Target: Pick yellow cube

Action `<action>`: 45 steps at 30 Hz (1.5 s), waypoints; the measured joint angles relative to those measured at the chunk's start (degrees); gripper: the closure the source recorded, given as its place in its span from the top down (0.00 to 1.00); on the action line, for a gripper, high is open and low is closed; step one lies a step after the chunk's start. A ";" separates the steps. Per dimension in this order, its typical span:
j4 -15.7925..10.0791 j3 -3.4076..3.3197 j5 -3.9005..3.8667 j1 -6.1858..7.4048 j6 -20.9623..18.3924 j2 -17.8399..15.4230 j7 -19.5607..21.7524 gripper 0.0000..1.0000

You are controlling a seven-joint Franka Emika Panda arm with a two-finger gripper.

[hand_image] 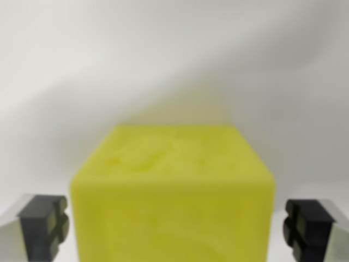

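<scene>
Plain white table (174,60) is seen behind the yellow cube (173,191), which is straddled untouched by the wide-open, empty gripper (177,226), so closing is judged next.

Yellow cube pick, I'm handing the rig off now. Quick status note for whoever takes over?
Gripper: open, one finger pad at each lower corner of the wrist view, left pad and right pad.
Yellow cube: sits between the pads, centred, with a visible gap on both sides. It rests on a plain pale surface. Image is blurred, so exact finger height against the cube is hard to judge.
Done: approach and alignment around the cube.
Left: close the fingers on the cube, confirm the grip, then lift. Nothing else is in view.
</scene>
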 joint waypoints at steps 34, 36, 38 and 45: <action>-2.78 0.48 3.97 0.45 -10.92 -13.81 -2.96 0.00; -2.89 0.48 4.11 0.49 -11.83 -14.82 -3.06 0.00; -2.98 0.48 4.24 0.53 -12.75 -15.85 -3.16 0.00; -3.20 0.47 4.60 0.62 -16.00 -19.31 -3.42 0.00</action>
